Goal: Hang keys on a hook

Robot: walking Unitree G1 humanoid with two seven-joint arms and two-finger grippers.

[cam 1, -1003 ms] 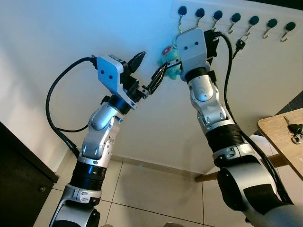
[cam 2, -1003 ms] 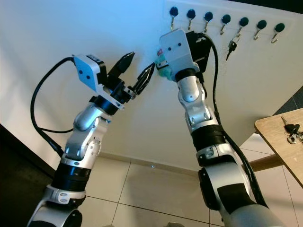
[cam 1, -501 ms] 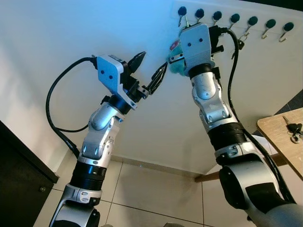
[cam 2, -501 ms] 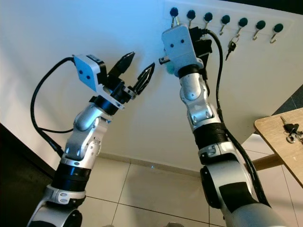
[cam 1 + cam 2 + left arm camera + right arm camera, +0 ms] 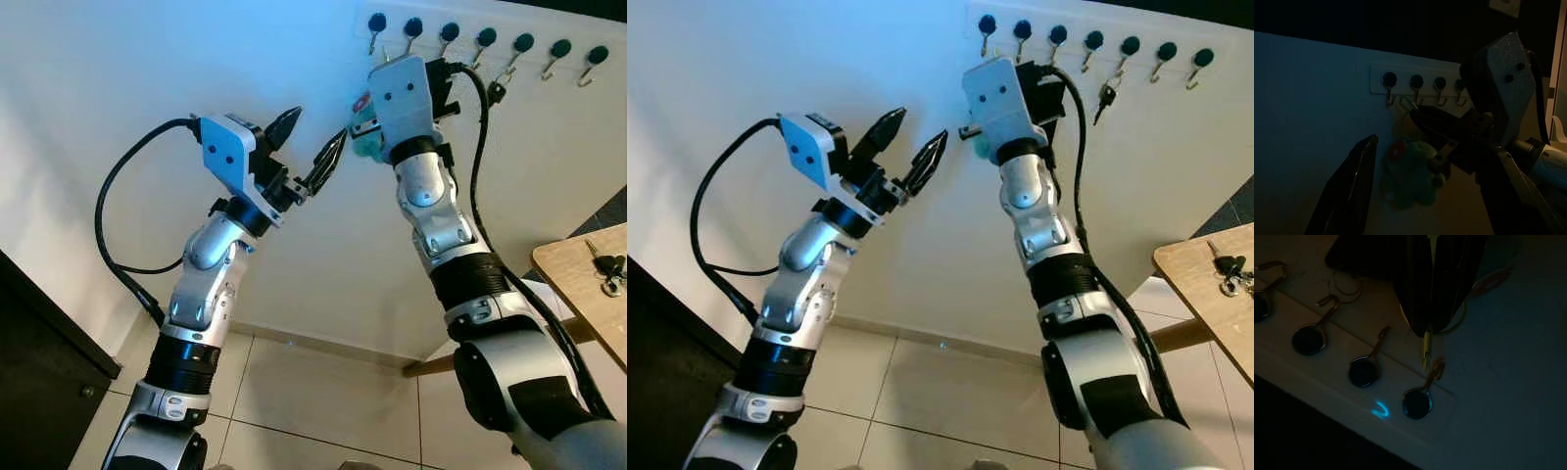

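A white rack of several black-knobbed hooks (image 5: 450, 31) runs along the wall at the top. My right arm is raised to its left end. My right gripper (image 5: 1425, 330) is shut on the keys' ring (image 5: 1426, 351), whose tip hangs just short of the end hook (image 5: 1435, 372). The keys' teal plush charm (image 5: 366, 147) dangles below the right wrist and also shows as the plush charm (image 5: 1410, 174) in the left wrist view. My left gripper (image 5: 310, 145) is open, held up beside and below the charm, apart from it.
A black key (image 5: 498, 91) hangs from a hook further right on the rack. A wooden table (image 5: 578, 294) at the right edge carries another bunch of keys (image 5: 609, 270). A dark cabinet (image 5: 39, 392) stands at lower left. Tiled floor lies below.
My right arm has barely moved the keys and charm at the rack's left end. The left arm has stayed still.
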